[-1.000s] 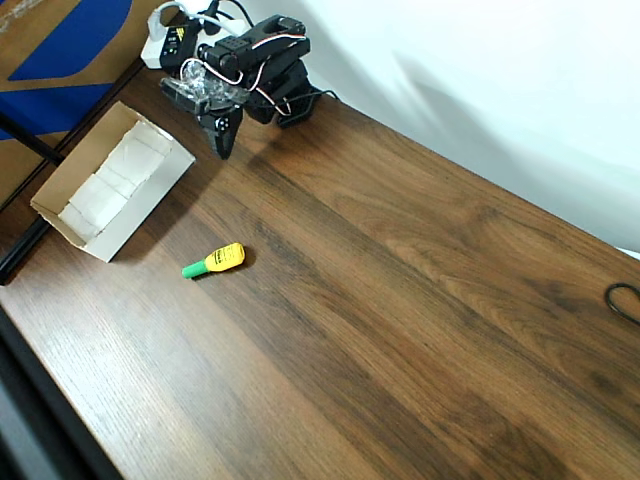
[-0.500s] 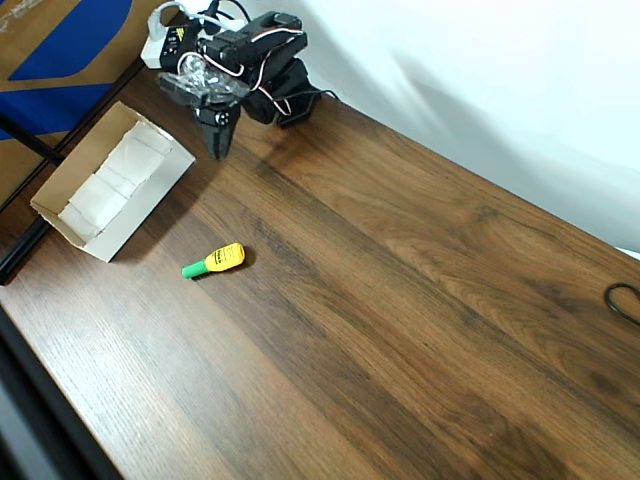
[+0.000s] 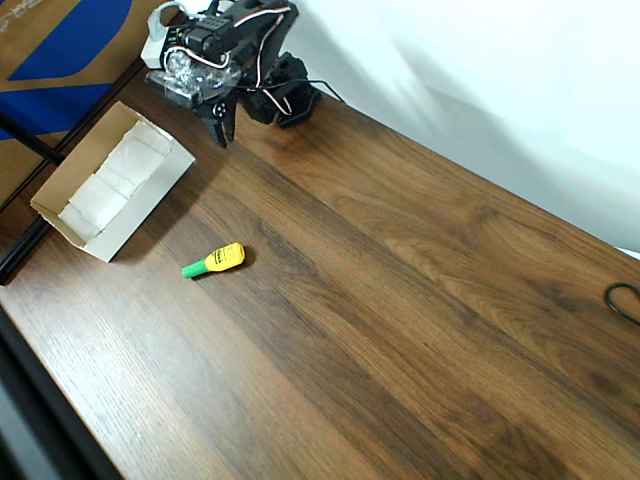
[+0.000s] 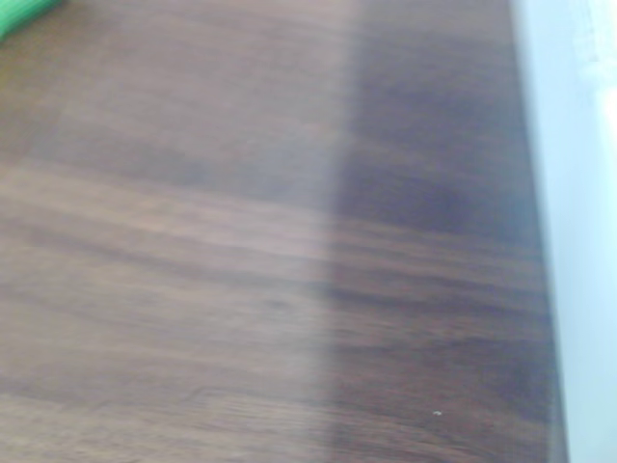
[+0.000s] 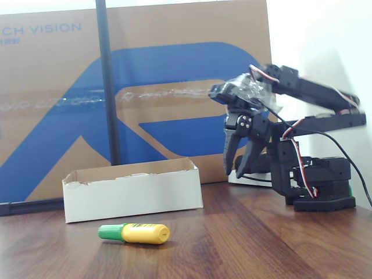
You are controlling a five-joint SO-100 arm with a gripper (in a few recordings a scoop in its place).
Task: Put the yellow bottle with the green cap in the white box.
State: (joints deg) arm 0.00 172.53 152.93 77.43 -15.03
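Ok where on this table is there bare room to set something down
Most of the wooden table is bare: everything right of the yellow bottle out to the black cable at the right edge, in the overhead view. It is crowded at the upper left, around the white box and the gripper.

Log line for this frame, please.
gripper: open, raised, empty | bottle: lying on table, untouched | box: no bottle inside
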